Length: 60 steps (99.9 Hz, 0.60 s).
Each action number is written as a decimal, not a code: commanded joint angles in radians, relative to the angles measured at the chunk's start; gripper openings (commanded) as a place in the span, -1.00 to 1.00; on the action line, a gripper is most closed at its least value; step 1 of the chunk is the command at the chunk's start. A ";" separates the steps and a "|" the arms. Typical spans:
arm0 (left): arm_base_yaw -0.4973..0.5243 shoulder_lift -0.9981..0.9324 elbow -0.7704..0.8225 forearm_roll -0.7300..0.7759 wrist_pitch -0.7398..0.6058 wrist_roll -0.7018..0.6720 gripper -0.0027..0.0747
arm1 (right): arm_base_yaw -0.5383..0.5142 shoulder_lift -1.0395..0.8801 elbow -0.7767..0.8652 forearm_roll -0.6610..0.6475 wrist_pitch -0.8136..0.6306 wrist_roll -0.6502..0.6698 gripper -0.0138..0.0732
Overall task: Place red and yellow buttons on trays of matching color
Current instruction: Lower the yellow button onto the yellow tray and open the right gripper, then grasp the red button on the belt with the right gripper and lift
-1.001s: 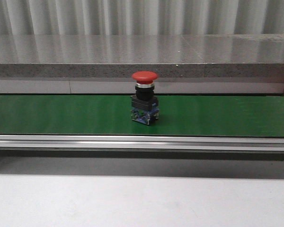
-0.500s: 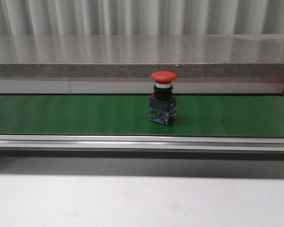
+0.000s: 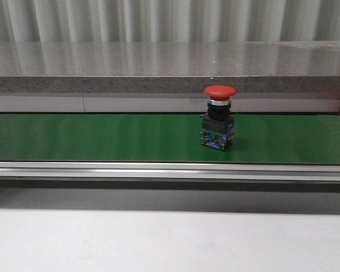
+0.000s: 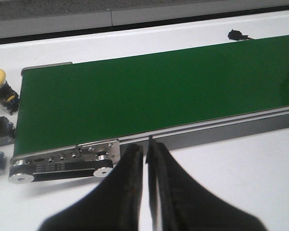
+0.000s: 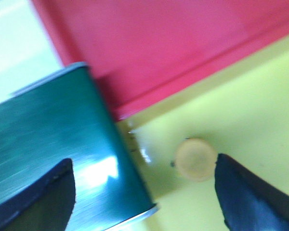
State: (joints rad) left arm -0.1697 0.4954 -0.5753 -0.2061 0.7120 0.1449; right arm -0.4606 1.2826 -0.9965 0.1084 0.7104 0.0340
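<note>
Corrugated grey wall and a speckled stone ledge run behind everything, and in front of that we've got the green conveyor belt (image 3: 102, 139) sitting on the white bench (image 3: 158, 243). One red button (image 3: 219, 123) stands upright on the belt, a bit right of centre in the front view, mushroom cap up, nothing touching it.

Our right pincer (image 5: 144, 185) is spread wide, gripping nothing, hanging over the belt's end. Right below it, a yellow button (image 5: 196, 159) already sits on the yellow tray (image 5: 260, 106), with the red tray (image 5: 183, 43) just beside that. That view is blurry, so we can't say much more.

Our left pincer (image 4: 148, 187) has its fingers pressed together, holding nothing, parked near the other end of the belt. A couple more yellow buttons (image 4: 1, 84) wait on the bench just off that end.

So as we read it, one yellow is done and the red one is next up. Next move probably falls to the right arm: line up over the red button, come down around the black body under the cap, clamp, lift, and carry it to the red tray. If the belt is running, timing the grab looks like the tricky bit.
</note>
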 commanded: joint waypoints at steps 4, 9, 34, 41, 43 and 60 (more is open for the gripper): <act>-0.009 0.002 -0.025 -0.021 -0.073 -0.003 -0.95 | 0.095 -0.099 -0.025 -0.010 0.014 -0.015 0.68; -0.009 0.002 -0.025 -0.021 -0.073 -0.003 -0.95 | 0.153 -0.117 -0.025 -0.010 0.017 -0.026 0.70; -0.009 0.002 -0.025 -0.021 -0.073 -0.003 -0.95 | 0.390 -0.110 -0.062 -0.010 0.141 -0.056 0.83; -0.009 0.002 -0.025 -0.021 -0.073 -0.003 -0.95 | 0.450 -0.086 -0.089 -0.010 0.196 -0.076 0.83; -0.009 0.002 -0.025 -0.021 -0.073 -0.003 -0.95 | 0.468 -0.078 -0.099 -0.010 0.213 -0.081 0.83; -0.009 0.002 -0.025 -0.021 -0.073 -0.003 -0.95 | 0.582 0.023 -0.183 -0.009 0.328 -0.180 0.83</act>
State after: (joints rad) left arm -0.1697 0.4954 -0.5753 -0.2061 0.7120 0.1449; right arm 0.0841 1.2807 -1.1152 0.1046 1.0101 -0.0804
